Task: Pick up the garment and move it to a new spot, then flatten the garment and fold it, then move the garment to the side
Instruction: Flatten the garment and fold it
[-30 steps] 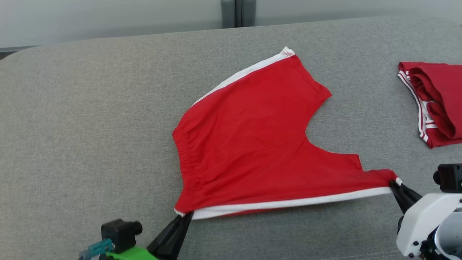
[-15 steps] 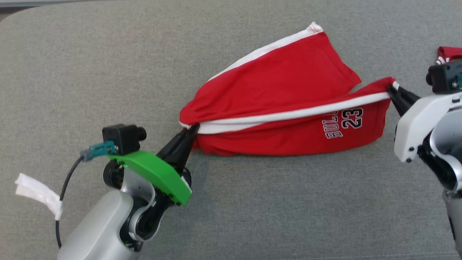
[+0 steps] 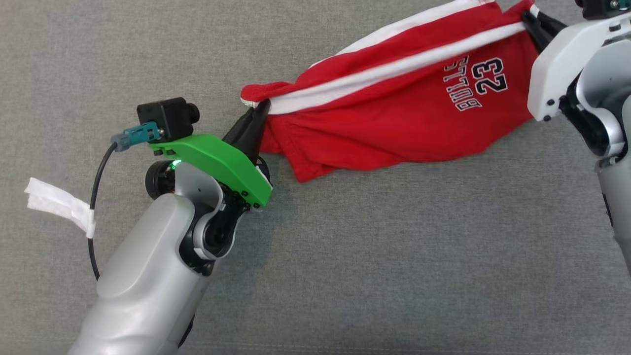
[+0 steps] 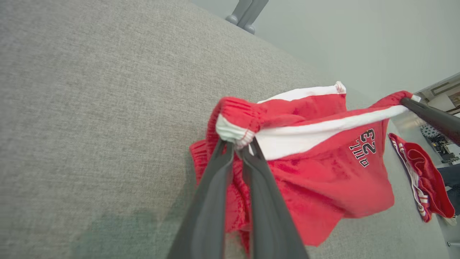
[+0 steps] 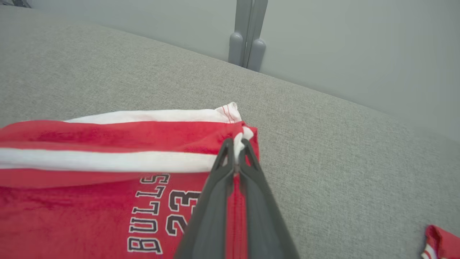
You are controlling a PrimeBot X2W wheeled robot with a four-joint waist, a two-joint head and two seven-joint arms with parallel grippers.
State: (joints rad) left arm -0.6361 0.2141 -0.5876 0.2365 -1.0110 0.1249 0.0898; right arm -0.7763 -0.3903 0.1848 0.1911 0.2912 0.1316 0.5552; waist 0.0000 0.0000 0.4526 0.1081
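The garment is a pair of red shorts with white side stripes and "BULLS 23" printed on one leg. It hangs stretched between my two grippers above the grey surface, its lower part sagging. My left gripper is shut on the waistband corner. At the top right, my right gripper is shut on the hem corner of the garment, pinched at the white stripe's end. The far leg trails behind on the surface.
The grey fabric surface spreads all around. Another red and white piece of clothing lies folded off to the right. A grey post and a pale wall stand behind the surface's far edge. White tape hangs from my left arm's cable.
Both grippers have carried their corners of the garment away from me, folding the near edge over so the printed side faces up. The head camera has tilted down.
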